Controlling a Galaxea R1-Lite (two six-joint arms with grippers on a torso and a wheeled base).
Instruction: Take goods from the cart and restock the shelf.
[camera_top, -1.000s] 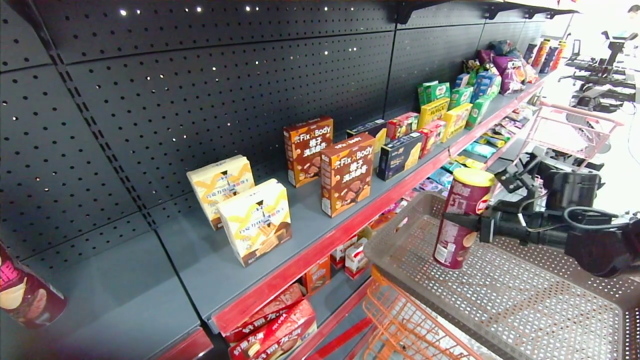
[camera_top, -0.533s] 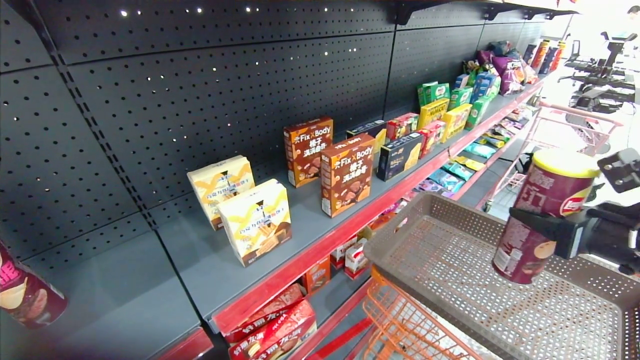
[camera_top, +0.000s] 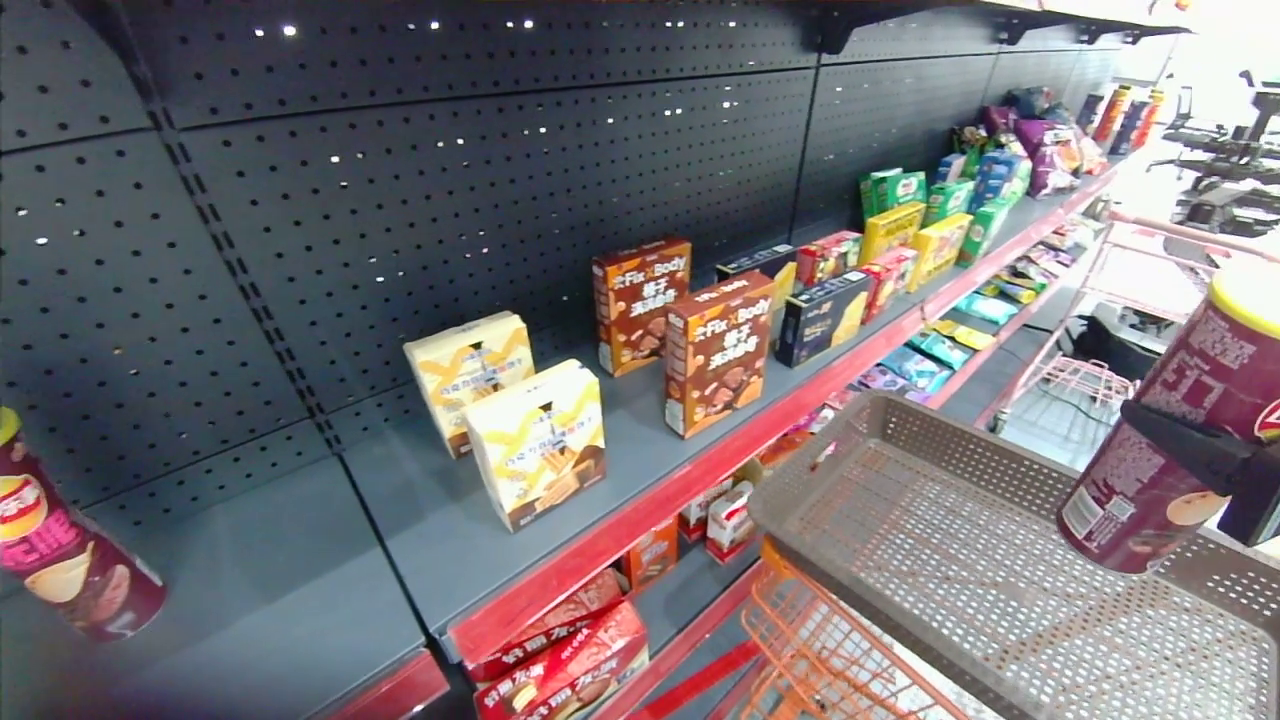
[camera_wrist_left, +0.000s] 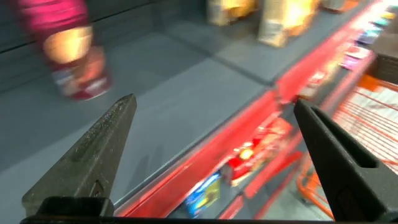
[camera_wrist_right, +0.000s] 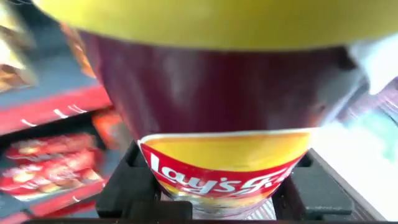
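Here right gripper (camera_top: 1212, 462) clamps chip can (camera_top: 1130, 490) over basket rim (camera_top: 960, 425), left gripper (camera_wrist_left: 214, 102) gapes empty

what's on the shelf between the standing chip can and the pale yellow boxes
Nothing; head view shows bare grey shelf between chip can and pale yellow boxes.

Room on the shelf (camera_top: 300, 570) between standing chip can (camera_top: 70, 560) and cream boxes (camera_top: 537, 440), cart basket (camera_top: 815, 455) close in front

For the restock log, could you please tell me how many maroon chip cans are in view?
2. The shelf can stands at the far left of the shelf; the held can is in the right gripper over the cart basket. Others may be hidden.
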